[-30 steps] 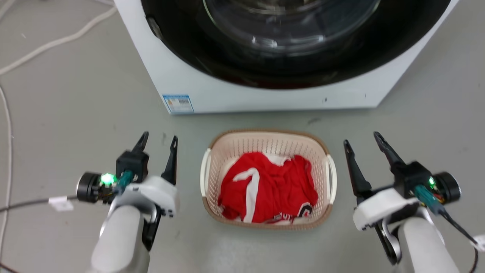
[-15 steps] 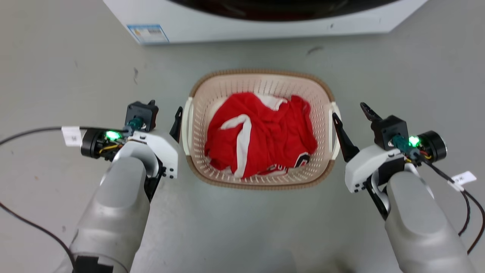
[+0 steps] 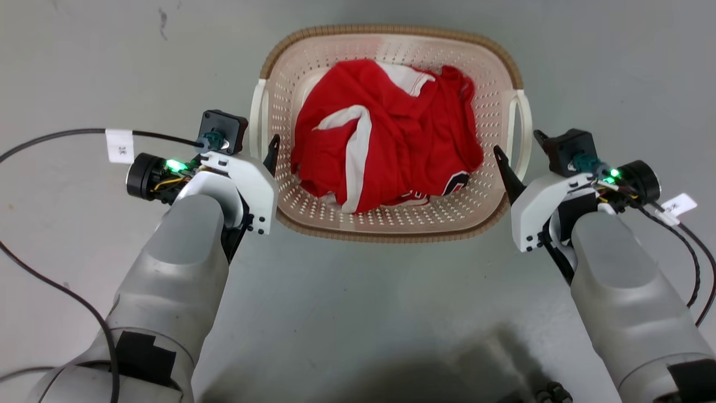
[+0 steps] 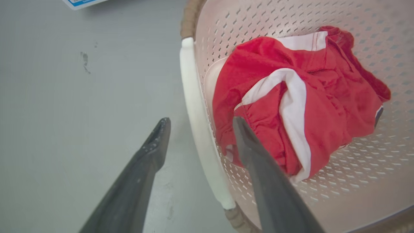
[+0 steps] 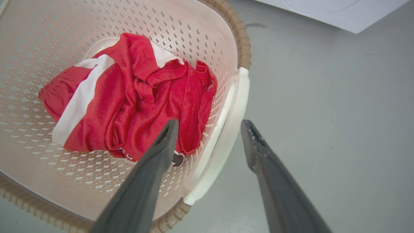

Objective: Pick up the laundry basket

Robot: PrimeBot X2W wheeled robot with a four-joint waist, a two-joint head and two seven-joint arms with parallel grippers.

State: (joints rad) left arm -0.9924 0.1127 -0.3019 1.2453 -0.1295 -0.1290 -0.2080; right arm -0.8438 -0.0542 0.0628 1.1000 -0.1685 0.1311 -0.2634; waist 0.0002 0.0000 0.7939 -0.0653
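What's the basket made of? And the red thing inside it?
The laundry basket looks like smooth cream plastic: its walls are moulded with rows of holes. Its brown rim looks woven, but is probably plastic too. The red and white garment is soft cloth, since it crumples and folds.

1. Left cable tag (image 3: pixel 119 145), white: dark marks, too blurred to read.
2. Right cable tag (image 3: pixel 676 205), white: dark marks, unreadable.
3. Red garment (image 3: pixel 391 129) in the laundry basket (image 3: pixel 386 31): a dark, white-edged emblem (image 3: pixel 457 180), partly folded under, illegible.
4. Blue-and-white sticker (image 4: pixel 82 2), only its corner in view: print illegible.
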